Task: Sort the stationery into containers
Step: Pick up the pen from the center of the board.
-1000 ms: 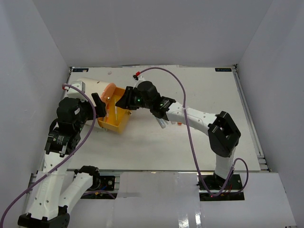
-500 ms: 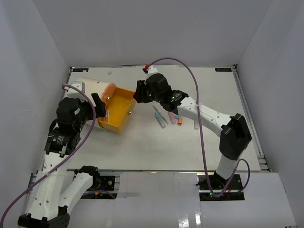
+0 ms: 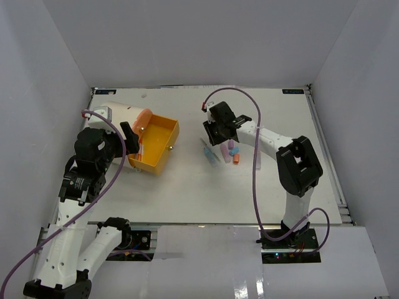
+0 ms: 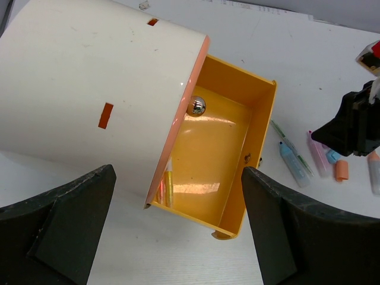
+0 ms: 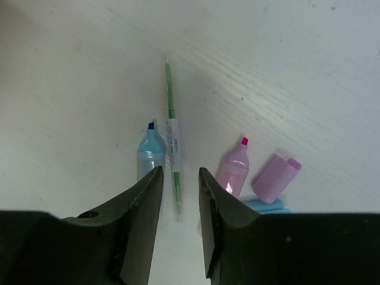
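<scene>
- Cream cylinder (image 4: 89, 77): glossy, smooth plastic, catching light.
- Orange drawer (image 4: 219, 148) at its four o'clock: shiny plastic.
- Knob (image 4: 196, 105): mirror-bright metal.
- Table (image 5: 297, 71): matt white, faintly grained.

Cream cylinder (image 4: 89, 77) on its side, orange drawer (image 4: 214, 148) open — markers (image 5: 150, 151), apparently, scattered nearby.

Nothing legible; white label (image 5: 173, 142) on green pen (image 5: 170, 95) perhaps printed, too blurred.
</scene>
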`<state>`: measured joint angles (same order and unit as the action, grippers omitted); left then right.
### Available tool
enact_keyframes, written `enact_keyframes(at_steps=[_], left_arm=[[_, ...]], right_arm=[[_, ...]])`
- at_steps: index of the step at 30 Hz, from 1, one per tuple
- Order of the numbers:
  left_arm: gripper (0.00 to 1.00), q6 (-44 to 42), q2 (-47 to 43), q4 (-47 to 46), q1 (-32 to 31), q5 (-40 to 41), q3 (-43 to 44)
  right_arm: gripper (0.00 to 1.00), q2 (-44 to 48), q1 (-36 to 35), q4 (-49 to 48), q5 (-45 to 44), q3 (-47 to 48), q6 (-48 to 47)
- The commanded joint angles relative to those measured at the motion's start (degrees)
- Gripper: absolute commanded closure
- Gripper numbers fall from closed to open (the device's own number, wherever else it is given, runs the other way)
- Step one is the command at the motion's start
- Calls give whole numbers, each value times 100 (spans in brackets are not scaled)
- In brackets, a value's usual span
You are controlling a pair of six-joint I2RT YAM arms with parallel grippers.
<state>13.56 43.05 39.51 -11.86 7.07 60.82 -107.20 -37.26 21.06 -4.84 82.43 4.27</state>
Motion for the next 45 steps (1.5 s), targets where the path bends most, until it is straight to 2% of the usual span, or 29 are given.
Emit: enact_keyframes(at_steps=[1, 11, 23, 28, 32, 35, 40, 42, 43, 44, 45], left_arm=[[2, 15, 11, 48, -18, 31, 80], [2, 15, 63, 40, -18, 49, 88], [2, 6, 107, 31, -18, 31, 71], [2, -3, 125, 22, -27, 40, 71], [2, -11, 134, 31, -18, 40, 123], [2, -3, 151, 22, -27, 49, 176], [2, 24, 204, -22, -27, 23, 273], [2, 41, 239, -31, -18, 22, 316], [2, 59, 257, -22, -27, 22, 343], [2, 76, 257, -22, -18, 22, 395], [2, 76, 274, -22, -18, 22, 413]], right_arm=[[63, -169, -10, 267, 291, -25, -392], [69, -802, -19, 311, 256, 62, -401], [70, -1031, -10, 285, 317, 106, -585], [82, -1119, 8, 302, 168, 185, -603], [87, -822, 17, 390, -51, 299, -664], [88, -410, 17, 469, -105, 422, -621], [88, 304, 17, 566, 254, 703, 186], [88, 602, 8, 487, 807, 783, 827], [88, 682, -10, 382, 992, 757, 1047], [88, 926, -88, -123, 1342, 652, 1528], [87, 929, -132, -128, 1345, 651, 1768]])
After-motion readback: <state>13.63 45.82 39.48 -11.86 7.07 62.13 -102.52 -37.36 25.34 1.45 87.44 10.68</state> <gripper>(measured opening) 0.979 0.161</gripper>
